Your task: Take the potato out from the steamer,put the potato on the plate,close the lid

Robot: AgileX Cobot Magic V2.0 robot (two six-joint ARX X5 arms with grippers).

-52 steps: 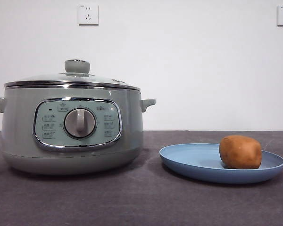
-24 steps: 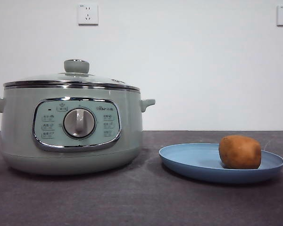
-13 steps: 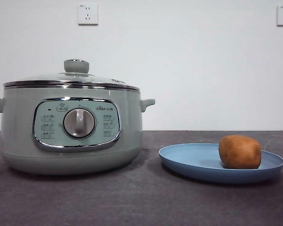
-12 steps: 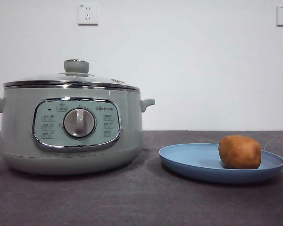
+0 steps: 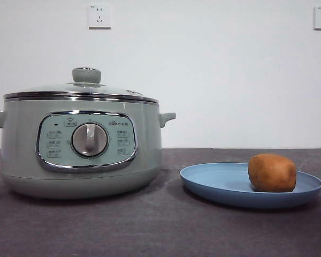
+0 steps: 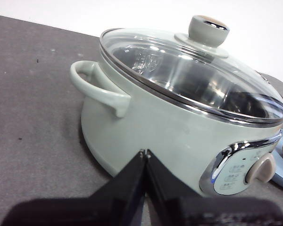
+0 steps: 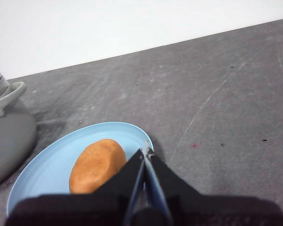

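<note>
Grey table (image 5: 150, 230), potato (image 5: 272, 173) on plate (image 5: 219, 184), lidded steamer (image 5: 80, 144)

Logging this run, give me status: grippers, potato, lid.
Left gripper shut, empty, beside steamer. Right gripper shut, empty, in front of plate. Potato on plate. Lid on steamer.

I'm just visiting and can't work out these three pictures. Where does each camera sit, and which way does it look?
Front view: low, at table height, looking level at the steamer and the potato on the plate; no robot part shows.
Left wrist view: on the left arm, facing the lid; left end effector shut.
Right wrist view: on the right arm, in front of the potato; right end effector shut.
All three views share the steamer.
</note>
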